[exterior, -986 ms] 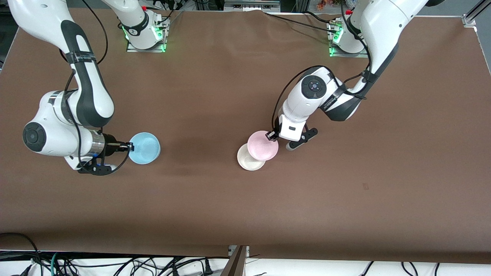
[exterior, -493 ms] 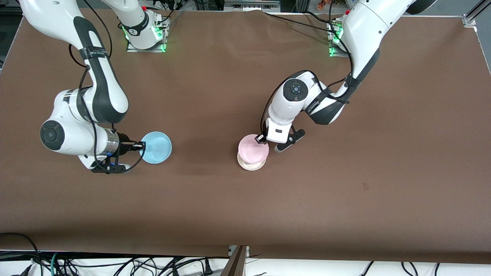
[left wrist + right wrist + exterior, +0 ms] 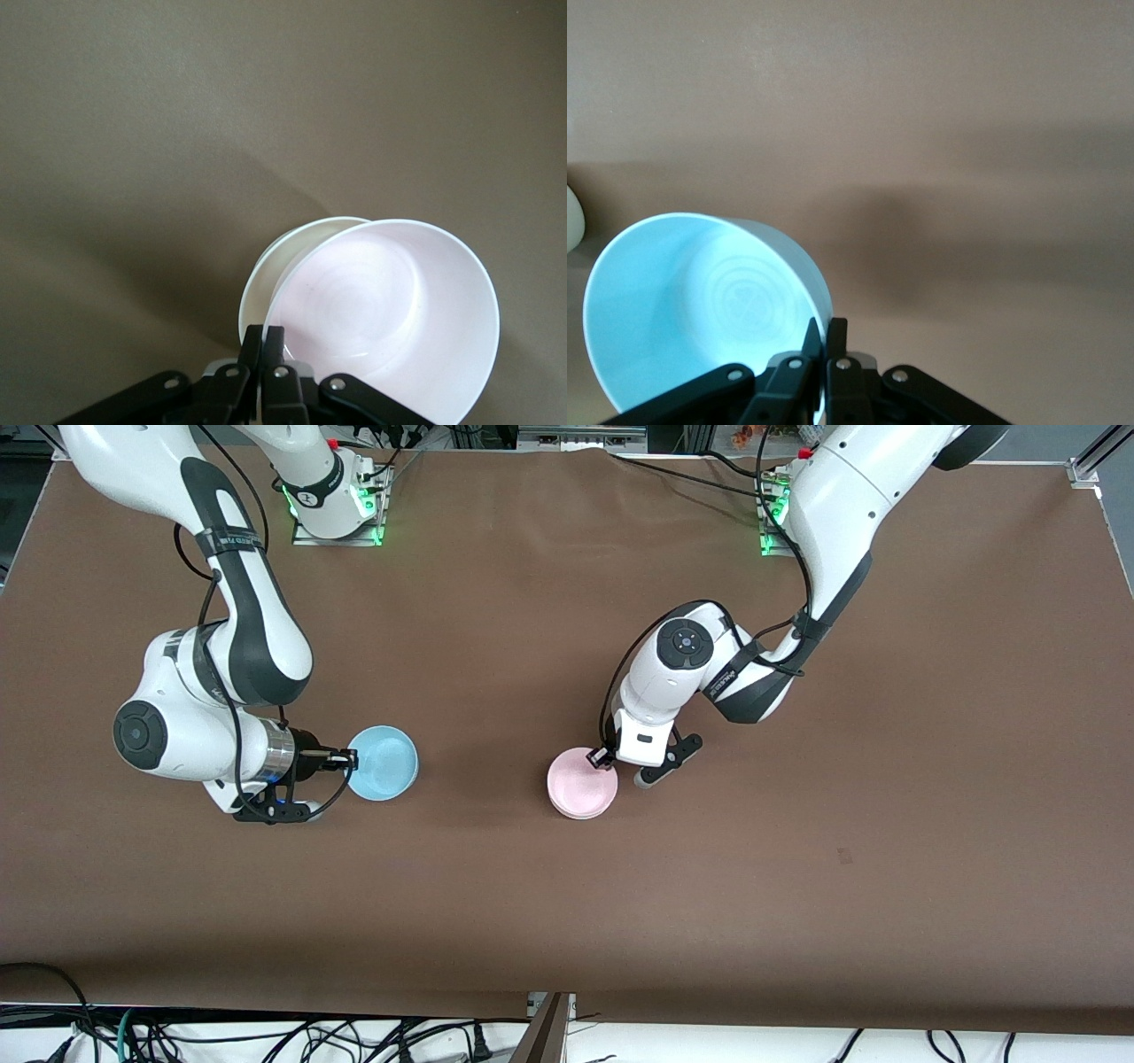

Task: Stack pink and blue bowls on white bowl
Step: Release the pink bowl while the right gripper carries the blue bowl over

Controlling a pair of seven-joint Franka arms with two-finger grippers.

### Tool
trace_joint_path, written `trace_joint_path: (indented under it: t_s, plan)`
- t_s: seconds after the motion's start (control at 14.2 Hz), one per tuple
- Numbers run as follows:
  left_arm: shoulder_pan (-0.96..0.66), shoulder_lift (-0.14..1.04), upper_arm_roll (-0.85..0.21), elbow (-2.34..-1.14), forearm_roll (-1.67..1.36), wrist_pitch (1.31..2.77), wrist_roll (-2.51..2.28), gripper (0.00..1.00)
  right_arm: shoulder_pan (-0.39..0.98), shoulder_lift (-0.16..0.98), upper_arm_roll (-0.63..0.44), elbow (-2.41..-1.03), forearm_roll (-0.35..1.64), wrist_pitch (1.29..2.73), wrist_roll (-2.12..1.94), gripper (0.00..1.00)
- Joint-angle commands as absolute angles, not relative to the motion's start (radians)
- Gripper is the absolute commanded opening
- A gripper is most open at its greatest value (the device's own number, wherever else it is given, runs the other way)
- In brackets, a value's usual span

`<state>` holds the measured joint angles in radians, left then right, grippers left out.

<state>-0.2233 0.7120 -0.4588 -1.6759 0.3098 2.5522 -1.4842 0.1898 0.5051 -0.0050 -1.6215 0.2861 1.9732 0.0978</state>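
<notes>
My left gripper (image 3: pixel 602 759) is shut on the rim of the pink bowl (image 3: pixel 580 781), which sits tilted in the white bowl (image 3: pixel 567 811) near the table's middle. In the left wrist view the pink bowl (image 3: pixel 390 310) covers most of the white bowl (image 3: pixel 275 266), whose rim shows beside it, and the left gripper (image 3: pixel 264 341) pinches the pink rim. My right gripper (image 3: pixel 350 760) is shut on the rim of the blue bowl (image 3: pixel 383 763) and holds it above the table toward the right arm's end. The right wrist view shows the blue bowl (image 3: pixel 691 310) in the right gripper (image 3: pixel 826 335).
The brown table cover (image 3: pixel 797 868) is bare around the bowls. The arm bases (image 3: pixel 337 505) stand along the edge farthest from the front camera. Cables hang past the table's edge nearest that camera (image 3: pixel 266 1036).
My left gripper has carried the pink bowl over the white bowl and lowered it into it. My right gripper has moved the blue bowl toward the table's middle.
</notes>
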Motion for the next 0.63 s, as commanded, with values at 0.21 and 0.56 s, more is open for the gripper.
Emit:
trace_joint_path:
  t_s: [0.21,0.56]
  plan:
    - [-0.305,0.746,-0.373,-1.643,0.345,2.595,-1.529,0.0,0.235,0.511,0.002,-1.585,0.313,1.962,0.218,0.0]
    - [-0.301,0.747,-0.371,-1.641,0.342,2.597,-1.529,0.03,0.304,0.529,0.002,-1.575,0.348,2.006,0.337,0.0]
